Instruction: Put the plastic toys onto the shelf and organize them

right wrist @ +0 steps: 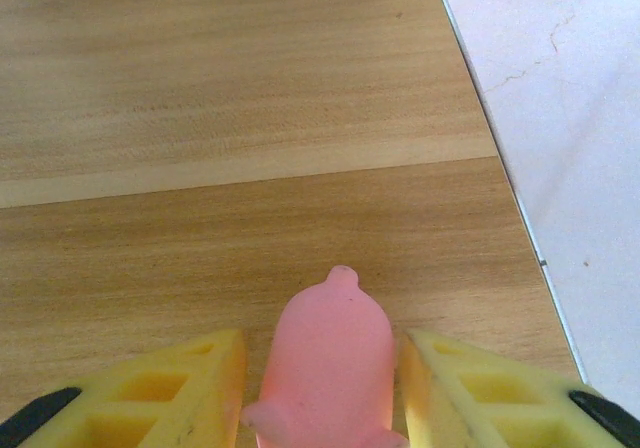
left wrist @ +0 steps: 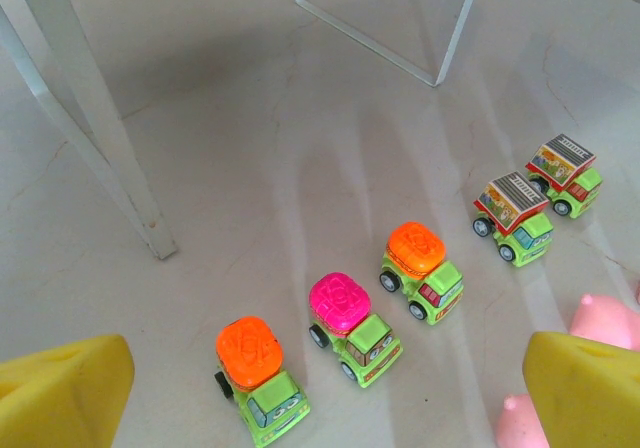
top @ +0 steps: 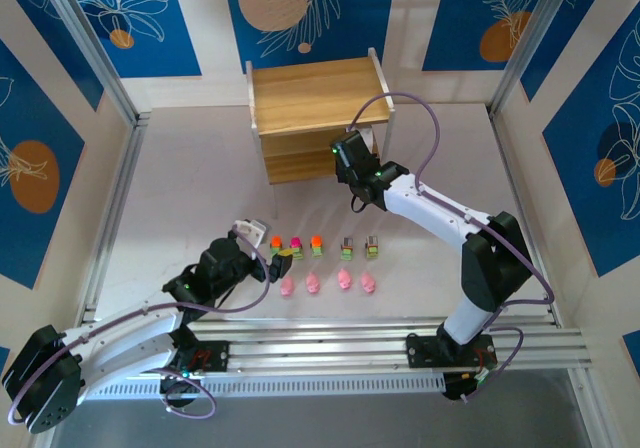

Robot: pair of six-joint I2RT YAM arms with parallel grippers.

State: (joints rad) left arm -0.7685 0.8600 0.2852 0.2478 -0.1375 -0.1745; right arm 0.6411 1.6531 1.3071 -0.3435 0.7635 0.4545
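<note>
Right wrist view: a pink toy sits on the wooden shelf at bottom centre of frame, dead between the right jaws. The jaws are narrow, with a thin gap each side, so they look to be flanking it, not squeezing. The toy's long axis runs up-frame, in line with the fingers, nub end pointing away. The shelf's right edge is close, at the right of frame, with the bench beyond. Top external puts the right arm low at the shelf's front right corner, so probably the lower board, not certain. Judgement: the next move is a pull-back along that axis, and the jaws need more clearance first or the toy tips. Top external, centre frame: a row of five cars on the bench, with a row of four pink toys just below it. The left jaws are wide open, hovering at the left end of the car row. Left wrist view: the orange-topped car lies between the yellow fingers, lower centre, axis diagonal, nose to lower right. The magenta-topped car is just beside it. The left arm is clearly nearer for the next pick.
</note>
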